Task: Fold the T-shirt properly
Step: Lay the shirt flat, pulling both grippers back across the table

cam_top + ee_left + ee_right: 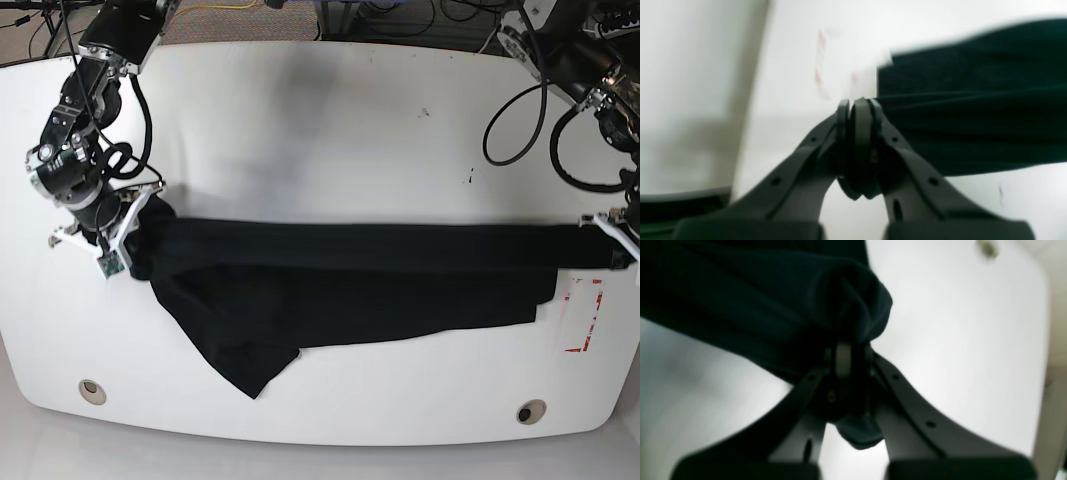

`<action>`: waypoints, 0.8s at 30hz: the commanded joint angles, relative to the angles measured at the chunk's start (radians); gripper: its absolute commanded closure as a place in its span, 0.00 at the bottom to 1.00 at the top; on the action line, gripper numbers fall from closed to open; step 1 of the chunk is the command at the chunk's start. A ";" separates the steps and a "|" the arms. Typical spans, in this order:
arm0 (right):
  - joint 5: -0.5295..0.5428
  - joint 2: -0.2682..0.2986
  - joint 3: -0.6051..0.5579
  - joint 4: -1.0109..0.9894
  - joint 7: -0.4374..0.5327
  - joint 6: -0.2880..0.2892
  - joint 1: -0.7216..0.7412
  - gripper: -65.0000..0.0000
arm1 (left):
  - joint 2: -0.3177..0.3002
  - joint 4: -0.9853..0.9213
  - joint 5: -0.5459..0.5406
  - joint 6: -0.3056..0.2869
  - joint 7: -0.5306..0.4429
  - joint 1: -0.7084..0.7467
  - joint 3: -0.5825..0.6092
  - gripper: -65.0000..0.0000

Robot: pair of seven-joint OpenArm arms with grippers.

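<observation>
The big, soft, plain black T-shirt [350,280] lies stretched in a long band across the white bench [330,130], running from side to side between the two arms. Its long way goes straight from one set of jaws to the other. The left gripper [858,103] has its jaws pinched shut on one end of the cloth, and the shirt runs away from it to one side. The right gripper [848,353] has its jaws closed on the other end, where the cloth bunches up in a lump.

Each arm is at its own end, so neither one is nearer. A loose part hangs down toward the front edge of the bench.

Both wrist views are blurry. I cannot tell which part of the shirt each arm holds. The left arm is partly cut off in the base view.
</observation>
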 commanded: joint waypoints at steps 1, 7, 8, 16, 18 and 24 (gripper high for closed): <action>-0.067 -0.012 0.048 0.018 -0.002 -0.018 -0.035 1.00 | -0.032 0.018 0.008 0.013 -0.020 0.059 -0.026 0.99; -0.073 -0.053 0.080 0.017 0.051 -0.018 -0.140 1.00 | -0.032 0.018 -0.012 0.013 -0.020 0.182 -0.029 0.99; -0.073 -0.055 0.077 0.017 0.062 -0.018 -0.157 1.00 | -0.032 0.018 -0.012 0.013 -0.020 0.197 -0.029 0.99; -0.073 -0.075 0.077 0.014 0.099 -0.018 -0.258 1.00 | -0.033 0.001 -0.012 0.013 -0.020 0.279 -0.024 0.99; -0.069 -0.075 0.077 0.014 0.099 -0.018 -0.275 1.00 | -0.033 -0.017 -0.012 0.013 -0.021 0.280 -0.024 0.99; -0.072 -0.075 0.077 0.014 0.099 -0.018 -0.293 1.00 | -0.036 -0.086 -0.011 0.013 -0.099 0.282 -0.018 0.99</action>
